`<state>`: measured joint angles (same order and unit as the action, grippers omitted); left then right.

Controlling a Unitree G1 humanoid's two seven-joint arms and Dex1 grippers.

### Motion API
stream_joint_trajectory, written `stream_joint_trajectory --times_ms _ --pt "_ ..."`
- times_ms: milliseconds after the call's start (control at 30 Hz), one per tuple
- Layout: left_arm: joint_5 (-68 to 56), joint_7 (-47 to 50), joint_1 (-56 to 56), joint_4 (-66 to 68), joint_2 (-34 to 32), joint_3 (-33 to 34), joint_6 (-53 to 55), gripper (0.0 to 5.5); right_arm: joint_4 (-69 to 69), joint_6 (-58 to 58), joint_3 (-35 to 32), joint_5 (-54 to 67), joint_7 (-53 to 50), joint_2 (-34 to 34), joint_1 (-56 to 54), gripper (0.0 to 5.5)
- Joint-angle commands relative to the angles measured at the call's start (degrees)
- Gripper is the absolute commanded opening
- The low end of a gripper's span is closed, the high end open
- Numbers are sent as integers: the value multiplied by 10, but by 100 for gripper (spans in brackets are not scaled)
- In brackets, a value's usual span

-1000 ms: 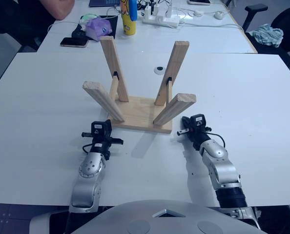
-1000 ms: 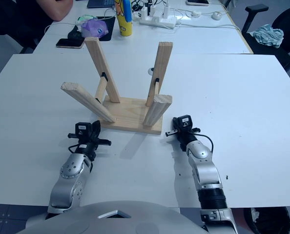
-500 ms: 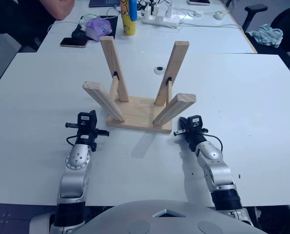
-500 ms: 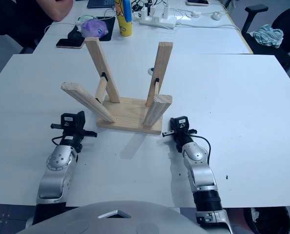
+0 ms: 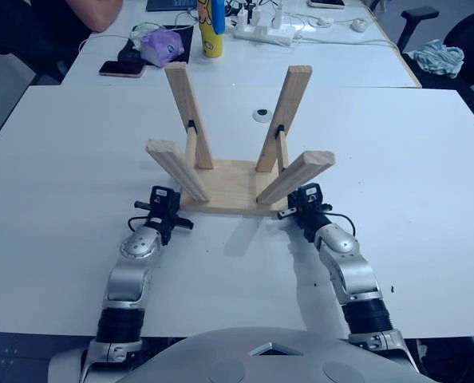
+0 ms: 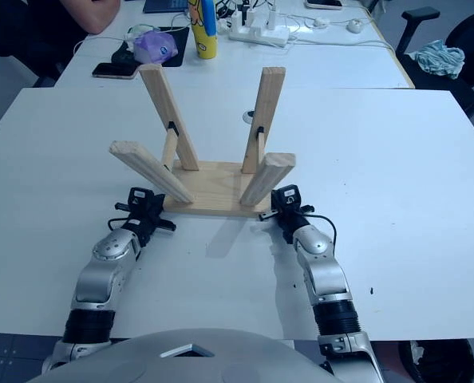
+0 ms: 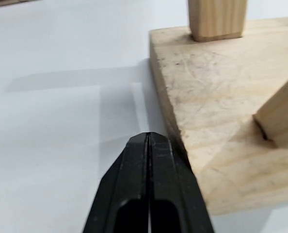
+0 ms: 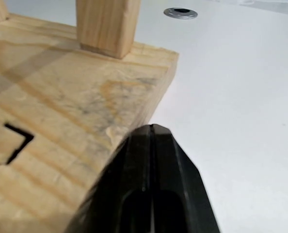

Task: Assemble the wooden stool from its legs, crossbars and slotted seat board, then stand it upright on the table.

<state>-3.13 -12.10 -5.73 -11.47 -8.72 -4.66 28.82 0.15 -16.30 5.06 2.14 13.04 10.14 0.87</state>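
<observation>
The wooden stool lies upside down on the white table, its seat board (image 5: 225,188) flat and its legs (image 5: 189,116) slanting up and outward. Short crossbars (image 5: 191,145) join the leg pairs about halfway up. My left gripper (image 5: 171,214) is shut, and its tip (image 7: 148,139) sits at the board's near-left corner, close against the edge. My right gripper (image 5: 296,209) is also shut, with its tip (image 8: 152,129) against the board's near-right corner (image 8: 158,63), under the near-right leg (image 5: 298,175). Neither gripper holds anything.
A round metal grommet (image 5: 261,115) sits in the table behind the stool. On the far table are a phone (image 5: 122,69), a purple object (image 5: 161,46), a yellow bottle (image 5: 211,28) and a power strip (image 5: 265,33). A chair (image 5: 436,56) stands at the far right.
Both grippers have moved in to the seat board's near corners. The left one swung out to the left half a second ago, then came back in. The stool has shifted only slightly.
</observation>
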Motion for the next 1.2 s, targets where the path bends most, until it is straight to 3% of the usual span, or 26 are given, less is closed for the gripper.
stream_joint_trajectory --times_ms 33,433,733,1200 --pt "-10 -18 -10 -26 16 -51 40 4 21 -6 11 2 1 -16 -1 0" --pt "52 67 -70 -54 6 -14 -24 4 -12 28 -54 -7 -17 29 36 0" --pt "45 45 -86 -55 9 -38 -19 4 -66 -10 -12 22 61 45 86 0" --pt "22 8 -63 -91 22 -79 17 4 -100 -42 14 38 73 37 93 0"
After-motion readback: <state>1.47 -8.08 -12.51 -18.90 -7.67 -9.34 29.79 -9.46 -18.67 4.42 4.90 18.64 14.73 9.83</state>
